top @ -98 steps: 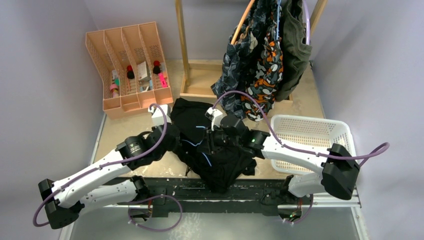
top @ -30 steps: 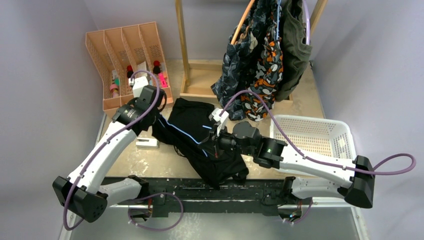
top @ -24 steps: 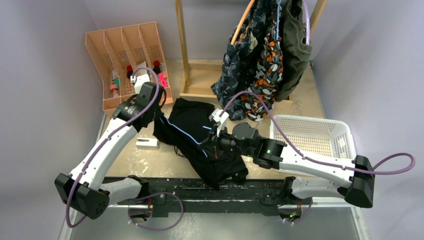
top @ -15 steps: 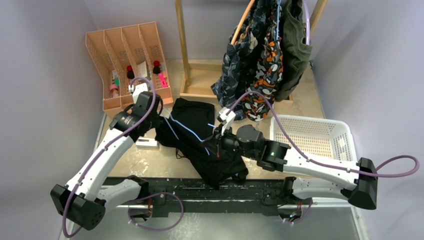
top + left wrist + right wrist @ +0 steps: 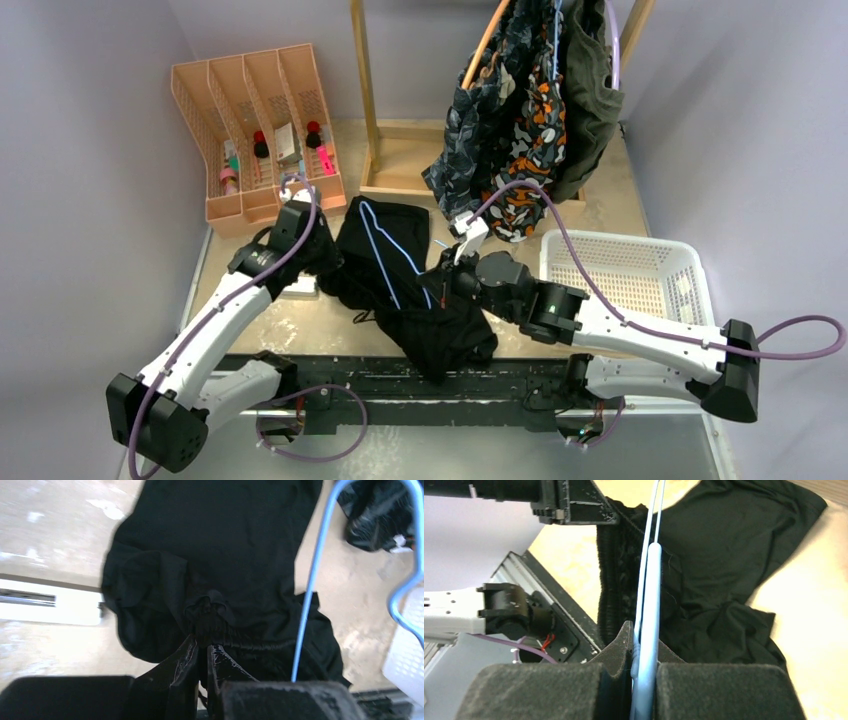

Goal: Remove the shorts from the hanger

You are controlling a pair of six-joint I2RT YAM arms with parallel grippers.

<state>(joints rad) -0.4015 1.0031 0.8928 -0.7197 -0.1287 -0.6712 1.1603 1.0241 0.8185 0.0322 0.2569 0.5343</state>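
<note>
The black shorts [image 5: 400,285] lie bunched mid-table, still threaded on a light blue hanger [image 5: 385,255]. My left gripper [image 5: 330,262] is shut on the shorts' waistband; the left wrist view shows the fingers [image 5: 202,642] pinching the gathered black fabric [image 5: 225,540], with the hanger wire [image 5: 310,590] to the right. My right gripper [image 5: 447,283] is shut on the hanger [image 5: 649,580], its pads tight on the blue plastic, black shorts [image 5: 729,550] beyond. The blue-grey patterned shorts [image 5: 470,130], camouflage shorts [image 5: 535,130] and olive green shorts [image 5: 590,90] hang on the rack.
A peach desk organiser [image 5: 250,90] stands at back left. A wooden rack [image 5: 365,90] stands at the back. A white basket [image 5: 640,250] sits at the right, and its edge shows in the left wrist view [image 5: 407,655]. A small white item [image 5: 297,288] lies by the left gripper.
My left gripper has come from beside the organiser toward the near right, still holding the shorts. My right gripper has shifted up and right with the hanger, which now stands steeper.
</note>
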